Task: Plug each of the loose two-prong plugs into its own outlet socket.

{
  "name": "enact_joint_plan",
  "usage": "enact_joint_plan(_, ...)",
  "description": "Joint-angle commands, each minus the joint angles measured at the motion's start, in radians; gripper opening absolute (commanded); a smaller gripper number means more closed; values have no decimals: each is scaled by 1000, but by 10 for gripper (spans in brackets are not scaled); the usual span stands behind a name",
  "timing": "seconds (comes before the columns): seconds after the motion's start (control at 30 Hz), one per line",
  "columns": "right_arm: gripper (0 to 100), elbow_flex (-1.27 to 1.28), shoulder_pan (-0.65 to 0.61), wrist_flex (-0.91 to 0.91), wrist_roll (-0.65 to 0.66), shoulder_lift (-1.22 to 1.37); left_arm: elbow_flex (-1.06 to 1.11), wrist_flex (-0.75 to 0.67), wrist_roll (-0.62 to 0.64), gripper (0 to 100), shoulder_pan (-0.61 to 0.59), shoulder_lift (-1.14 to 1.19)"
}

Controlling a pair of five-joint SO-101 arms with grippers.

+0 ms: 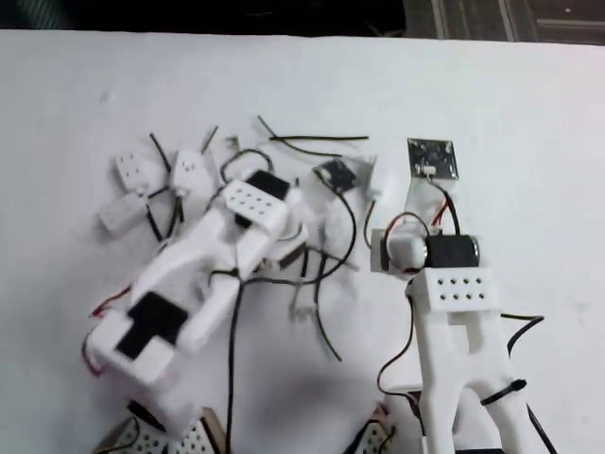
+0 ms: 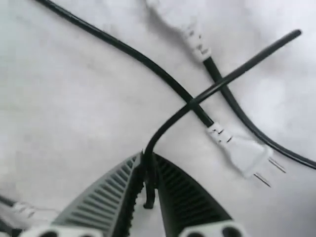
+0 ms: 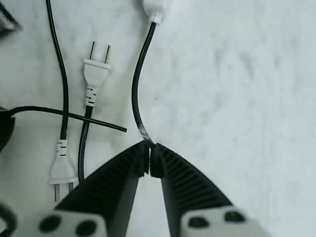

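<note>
White two-prong plug (image 2: 246,156) trails a black cord (image 2: 200,113).

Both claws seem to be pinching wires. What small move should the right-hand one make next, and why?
Probably it should let go and re-grip higher up, at the white socket block itself. The right gripper is shut on the black cord well short of that block, so if lifted the block would likely dangle and be hard to aim.

Beside the slanting white plastic arm (image 1: 189,284), 3 small white socket blocks (image 1: 140,170) are too blurred to count their slots (outlines only); a thin black cable (image 1: 304,274) disappears beneath that arm's head.
</note>
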Motion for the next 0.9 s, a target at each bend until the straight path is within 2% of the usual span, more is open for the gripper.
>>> enact_joint_plan(0.0, 18, -6, 15, -1, 8, -36, -29, 18, 8, 22, -15, -189)
enact_joint_plan(0.17, 18, -6, 15, -1, 8, -36, 57, 29, 8, 22, -22, -371)
enact_joint_plan(0.4, 18, -6, 15, -1, 8, -36, 244, 32, 2, 25, -122, -694)
enact_joint_plan(0.47, 18, -6, 15, -1, 8, -36, 336, 81, -2, 66, -143, -796)
enact_joint_plan(0.63, 18, -6, 15, -2, 8, -36, 535, 190, -3, 291, -239, -1089)
enact_joint_plan(0.87, 18, -5, 13, -2, 8, -36, 717, 190, -100, 316, -274, -1448)
